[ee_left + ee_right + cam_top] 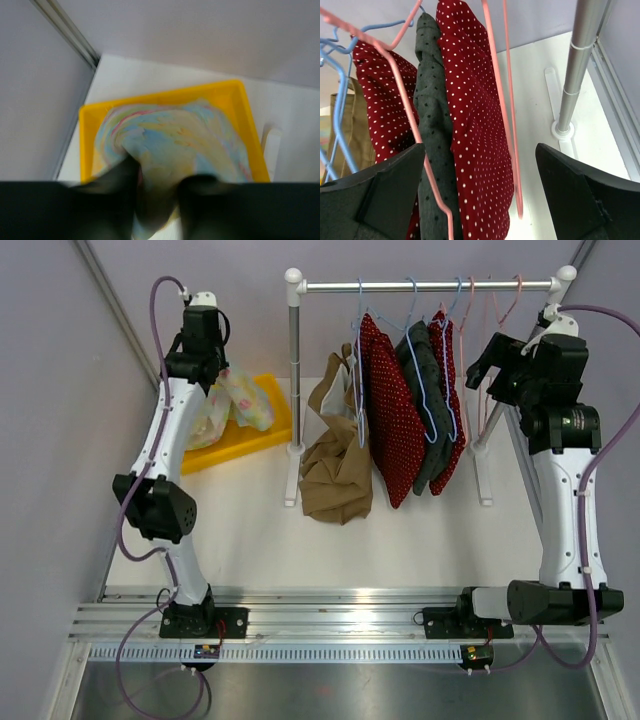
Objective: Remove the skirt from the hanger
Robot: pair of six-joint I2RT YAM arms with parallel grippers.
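Fingers [117, 192] of the left gripper [157, 190] pinch the pastel skirt [175, 140] over the yellow tray [165, 93]; the right gripper [480, 145] has its 2 spread wide beside a pink hanger [496, 100].
Soft, light and floppy, the skirt should bunch and sag; a pinch on a gathered fold near the waistband looks surest.

No text, label, brand, number or sign legible in any view; nothing readable on any surface.

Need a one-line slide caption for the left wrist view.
Left pincer grips a pastel garment over the yellow tray.
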